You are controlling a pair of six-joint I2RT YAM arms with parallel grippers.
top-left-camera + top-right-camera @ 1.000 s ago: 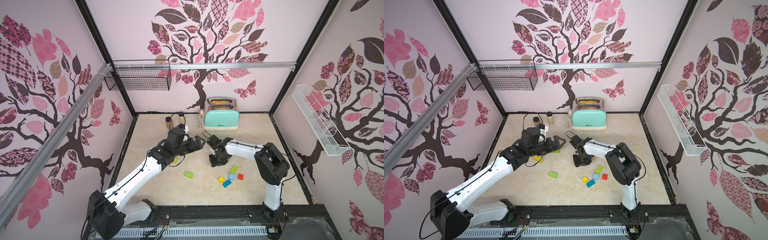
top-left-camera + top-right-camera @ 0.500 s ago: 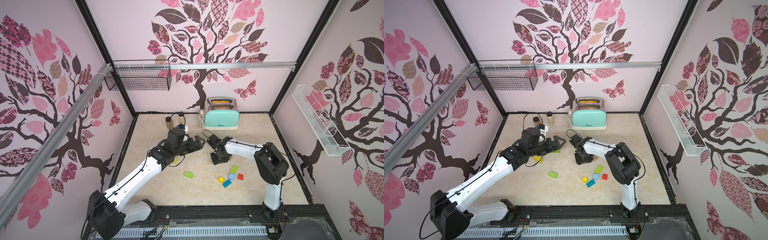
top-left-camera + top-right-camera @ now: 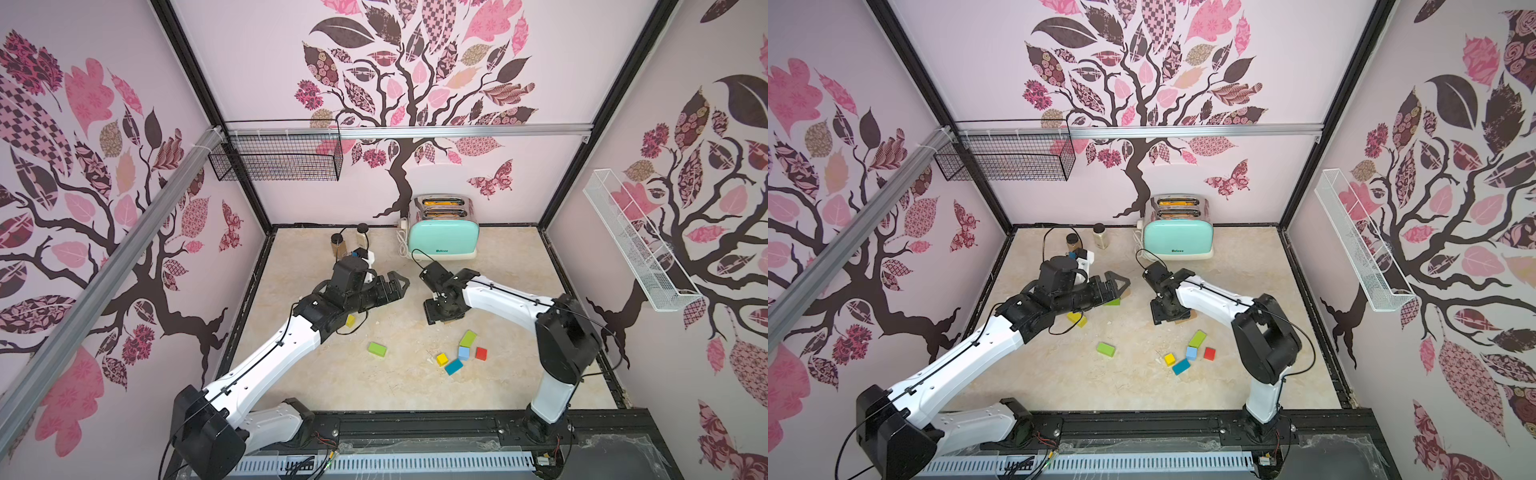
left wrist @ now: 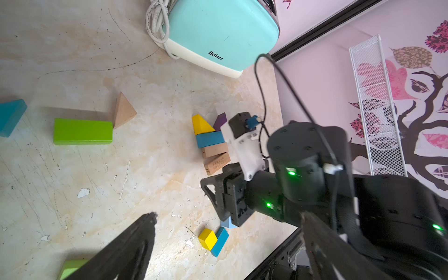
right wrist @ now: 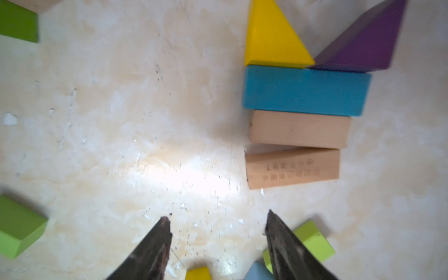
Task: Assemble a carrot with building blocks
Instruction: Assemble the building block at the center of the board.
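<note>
A flat row of building blocks lies in the right wrist view: yellow wedge (image 5: 271, 38), purple wedge (image 5: 363, 46), teal bar (image 5: 305, 91), tan bar (image 5: 298, 129) and lettered tan bar (image 5: 291, 168). My right gripper (image 5: 218, 219) hovers just short of the lettered bar, open and empty; in both top views it (image 3: 440, 311) (image 3: 1163, 313) points down and hides most of that row. My left gripper (image 3: 395, 286) (image 4: 228, 214) is wide open and empty, held above the table to the left. Loose blocks lie nearer the front: green bar (image 3: 377, 349), green (image 3: 468, 338), yellow cube (image 3: 442, 359), light blue (image 3: 464, 353), red (image 3: 481, 353), teal (image 3: 453, 367).
A mint toaster (image 3: 442, 237) with its coiled cord stands at the back wall, two brown-lidded jars (image 3: 337, 243) to its left. Under the left arm lie a green bar (image 4: 82, 132), tan wedge (image 4: 123, 111), teal wedge (image 4: 9, 116) and yellow block (image 3: 350, 320).
My right gripper's jaws have spread wider over the block row and it has shifted slightly toward the back. The left arm has stayed put.
</note>
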